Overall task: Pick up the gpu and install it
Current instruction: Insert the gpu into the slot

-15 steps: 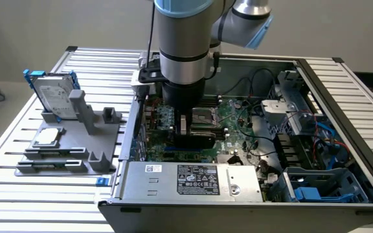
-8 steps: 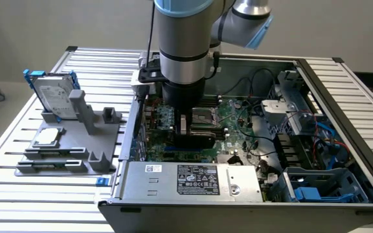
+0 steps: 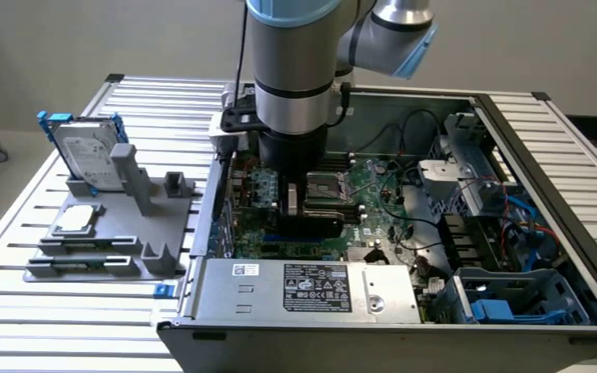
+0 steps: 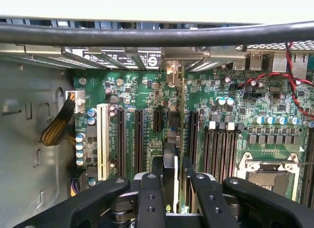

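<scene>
Biggest thing first: the slatted metal table runs across the whole exterior view, and the open computer case sits on it, taking up the centre and right of the frame. The arm drops in from the top centre, straight down into the case over the green motherboard. The silver power supply sits along the lower centre of the frame.

At centre left on the table is a grey holder. A hard drive with blue rails stands upright at its upper-left end, and a small square processor chip lies flat on it, a bit below the drive.

In the wrist view the gripper is clenched on the gpu, one finger on each face. The card is seen edge-on, standing upright among the long black expansion slots, with its silver bracket end up against the case's rear slot openings. Can't tell if it's fully seated.
</scene>
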`<state>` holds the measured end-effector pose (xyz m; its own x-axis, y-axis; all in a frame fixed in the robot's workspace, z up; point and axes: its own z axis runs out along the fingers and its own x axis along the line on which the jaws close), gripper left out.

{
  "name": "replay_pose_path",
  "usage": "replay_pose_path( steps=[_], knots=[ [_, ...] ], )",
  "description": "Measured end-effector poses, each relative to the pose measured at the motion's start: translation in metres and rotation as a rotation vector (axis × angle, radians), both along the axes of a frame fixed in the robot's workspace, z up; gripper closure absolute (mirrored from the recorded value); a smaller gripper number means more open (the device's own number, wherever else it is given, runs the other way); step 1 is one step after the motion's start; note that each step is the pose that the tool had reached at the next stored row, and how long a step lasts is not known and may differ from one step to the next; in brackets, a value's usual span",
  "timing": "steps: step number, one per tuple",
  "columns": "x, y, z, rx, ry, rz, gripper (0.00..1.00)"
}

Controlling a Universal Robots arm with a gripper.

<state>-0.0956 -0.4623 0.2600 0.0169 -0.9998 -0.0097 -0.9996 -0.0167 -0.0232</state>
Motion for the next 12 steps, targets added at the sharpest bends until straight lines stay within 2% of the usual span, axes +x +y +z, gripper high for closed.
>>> replay_pose_path(
  steps=[12],
  knots=[
    [-0.0001, 0.0000, -0.0057, 0.0000, 0.0008, 0.000, 0.74]
  ],
)
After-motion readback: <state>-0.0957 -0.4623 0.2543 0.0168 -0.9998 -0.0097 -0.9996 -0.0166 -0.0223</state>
